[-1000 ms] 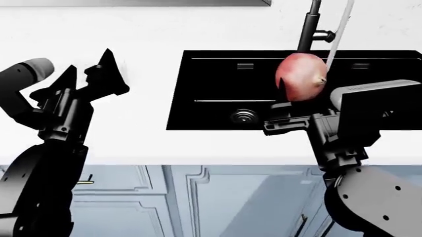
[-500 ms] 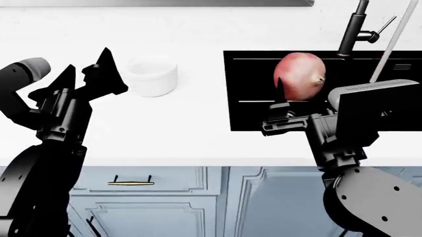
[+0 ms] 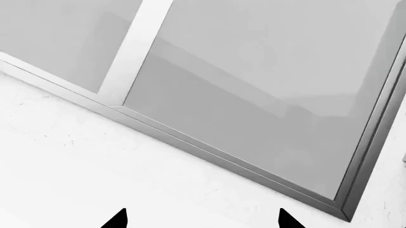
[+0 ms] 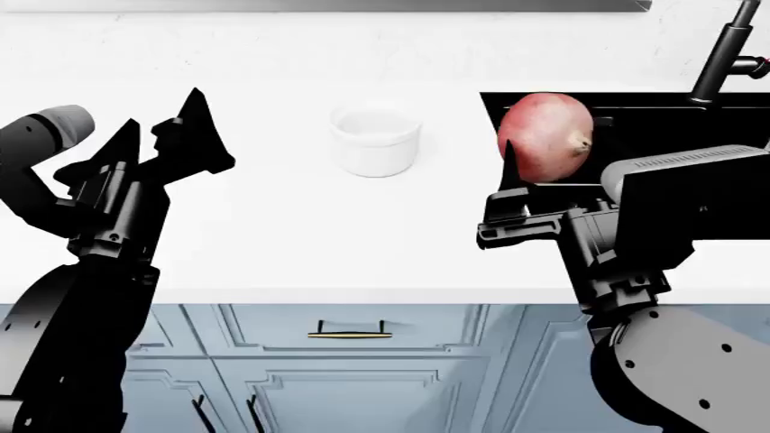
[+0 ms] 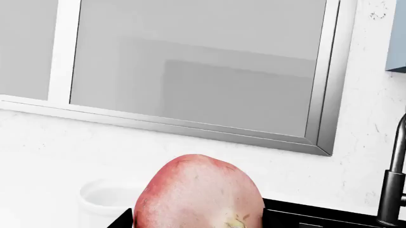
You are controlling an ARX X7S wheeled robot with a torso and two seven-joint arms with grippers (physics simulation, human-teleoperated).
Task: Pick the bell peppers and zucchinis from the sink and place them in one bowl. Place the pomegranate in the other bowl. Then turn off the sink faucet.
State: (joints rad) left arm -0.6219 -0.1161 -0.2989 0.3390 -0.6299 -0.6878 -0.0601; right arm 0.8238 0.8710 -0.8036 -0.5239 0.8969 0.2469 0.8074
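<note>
My right gripper (image 4: 539, 167) is shut on the red pomegranate (image 4: 545, 137) and holds it up above the left edge of the black sink (image 4: 673, 135). In the right wrist view the pomegranate (image 5: 199, 194) fills the space between the jaws. A white bowl (image 4: 375, 140) stands on the white counter to the left of the sink; it also shows in the right wrist view (image 5: 108, 202). My left gripper (image 4: 162, 126) is open and empty, raised over the counter at the left. The faucet (image 4: 722, 50) stands behind the sink. Peppers, zucchinis and a second bowl are out of view.
A window (image 5: 197, 71) with a metal frame runs along the white wall behind the counter. Light blue cabinet fronts with a brass drawer handle (image 4: 349, 334) lie below the counter's front edge.
The view has shifted left: the sink and faucet slid toward the right edge and the white bowl came toward the middle. The pomegranate stays held in my right gripper.
</note>
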